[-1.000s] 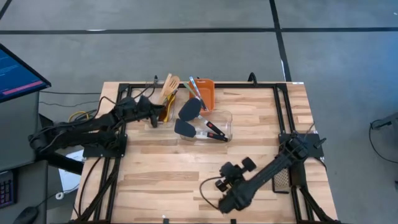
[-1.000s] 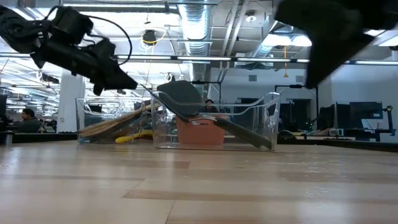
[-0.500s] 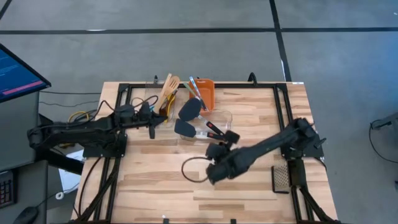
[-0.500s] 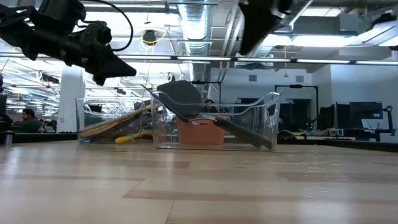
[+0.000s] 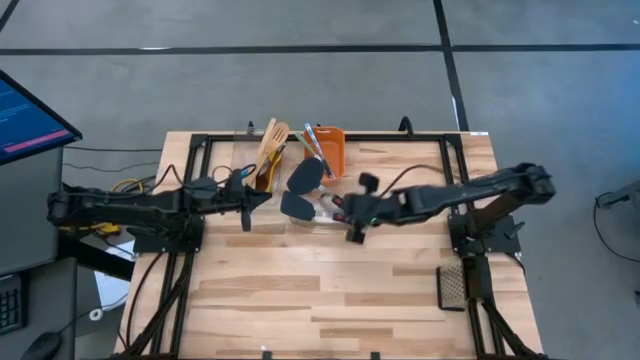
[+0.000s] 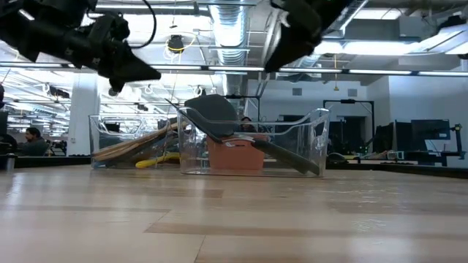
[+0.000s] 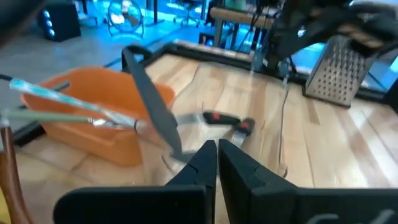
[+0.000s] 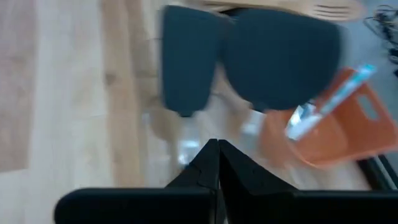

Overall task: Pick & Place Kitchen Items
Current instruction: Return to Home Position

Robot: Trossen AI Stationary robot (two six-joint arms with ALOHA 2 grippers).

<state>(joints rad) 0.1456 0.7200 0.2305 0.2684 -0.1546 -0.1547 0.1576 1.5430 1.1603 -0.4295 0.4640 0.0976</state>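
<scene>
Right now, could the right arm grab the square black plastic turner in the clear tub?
Probably yes. The right tool hangs above the clear plastic tub, aimed at the square black turner with nothing between, though it is shut.

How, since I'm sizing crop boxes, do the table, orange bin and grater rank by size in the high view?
1. table, by far the largest.
2. orange bin.
3. grater, which looks clearly smaller than the bin, so that ranking is firm.
</scene>
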